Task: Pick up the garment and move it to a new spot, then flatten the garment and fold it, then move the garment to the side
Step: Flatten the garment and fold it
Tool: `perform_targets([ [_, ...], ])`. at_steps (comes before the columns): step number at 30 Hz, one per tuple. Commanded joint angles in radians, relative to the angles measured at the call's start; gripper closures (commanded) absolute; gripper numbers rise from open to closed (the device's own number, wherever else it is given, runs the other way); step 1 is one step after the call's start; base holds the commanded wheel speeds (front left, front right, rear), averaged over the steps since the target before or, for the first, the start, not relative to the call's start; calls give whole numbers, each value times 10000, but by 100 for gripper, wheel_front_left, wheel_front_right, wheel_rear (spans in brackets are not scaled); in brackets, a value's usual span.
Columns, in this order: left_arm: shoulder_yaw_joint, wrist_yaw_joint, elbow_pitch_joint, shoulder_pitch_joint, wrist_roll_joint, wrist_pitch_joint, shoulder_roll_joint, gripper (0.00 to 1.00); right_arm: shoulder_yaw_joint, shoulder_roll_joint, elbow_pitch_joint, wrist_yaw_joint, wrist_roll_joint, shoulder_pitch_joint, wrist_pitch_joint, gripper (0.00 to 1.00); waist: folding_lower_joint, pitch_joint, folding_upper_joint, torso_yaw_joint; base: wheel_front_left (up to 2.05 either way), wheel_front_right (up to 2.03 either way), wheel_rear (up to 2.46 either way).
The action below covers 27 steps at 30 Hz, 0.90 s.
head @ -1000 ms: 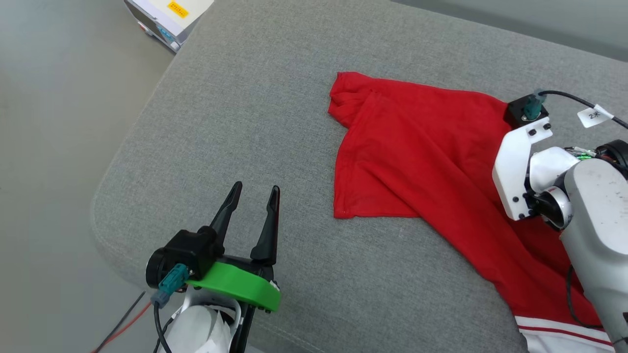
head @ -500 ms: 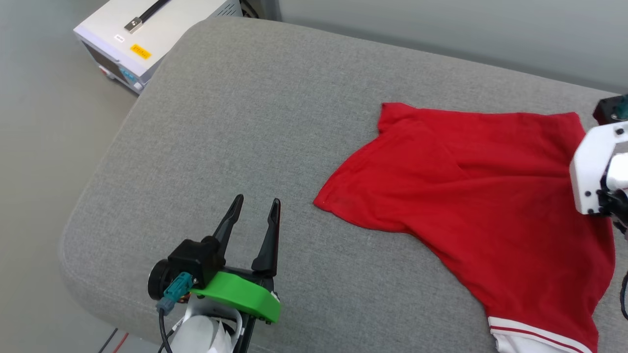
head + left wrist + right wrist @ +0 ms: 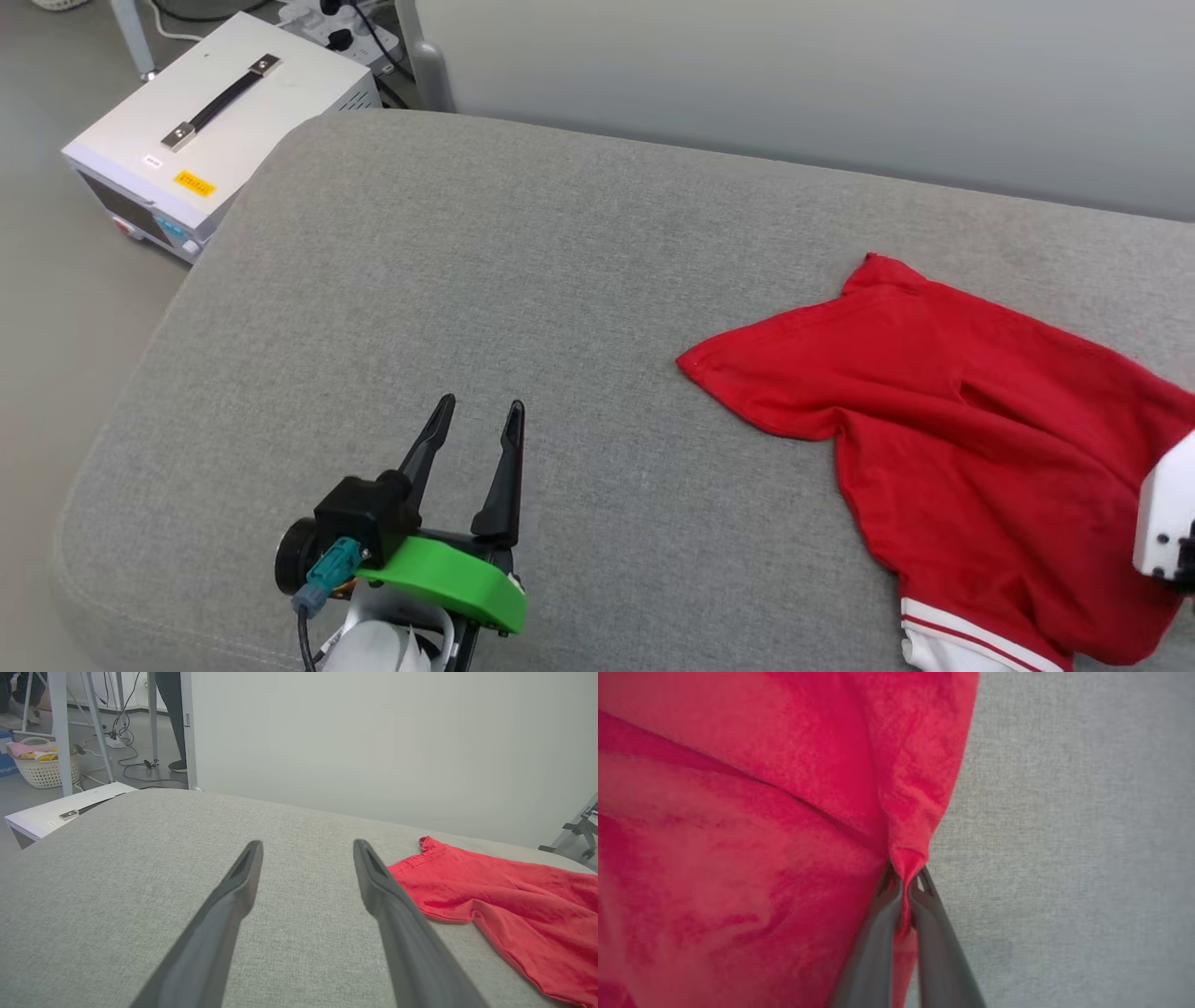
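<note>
Garment point(image 3: 980, 439): red, rumpled, lying at right side of grey cushion point(image 3: 485, 261).
Right gripper point(image 3: 905, 879): fingers pinched closed on a fold of the garment's edge.
Left gripper point(image 3: 481, 404): fingers parted, empty, near left.

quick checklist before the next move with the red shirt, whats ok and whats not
1. Right gripper grips the garment: ok, the jaws are shut on a pinch of red fabric at its edge.
2. Left gripper is free to help: ok, it is open, holds nothing and is apart from the garment.
3. Room to spread the garment: ok, a wide stretch of grey cushion lies to the garment's left.
4. Garment is flat: not ok, it is bunched, with creases running toward the pinch.
5. Which part is pinched (hem, sleeve or shoulder): cannot tell.
6. All of the garment lies on the cushion: cannot tell, it runs past the head view's right edge.
</note>
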Motion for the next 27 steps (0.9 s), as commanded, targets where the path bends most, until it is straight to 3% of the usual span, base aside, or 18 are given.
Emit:
perform_targets([
  [1,54,57,-8,140,-18,-59,-22,0,-92,212,-335,-7,36,421,-42,100,1,-156,119,-260,0,0,0],
  [2,67,53,-14,150,-13,-59,-22,0,-145,378,-681,-7,69,650,-231,19,1,-175,119,-348,0,0,0],
  [3,66,47,-14,158,-8,-59,-22,0,-202,501,-934,-7,86,795,-399,0,1,-187,119,-414,0,0,0],
  [13,155,-9,-57,138,-71,-59,-22,0,823,1090,-3201,-7,1479,1154,-3388,0,1,-412,119,-1099,0,0,0],
  [19,-28,-54,-122,233,-65,-59,-22,0,1470,1519,-4444,-7,2347,1790,-6390,0,1,-526,119,-1235,0,0,0],
  [27,65,-87,-42,461,-63,-59,-22,0,2309,1927,-4696,-7,2873,2846,-9251,0,1,-565,119,-1482,0,0,0],
])
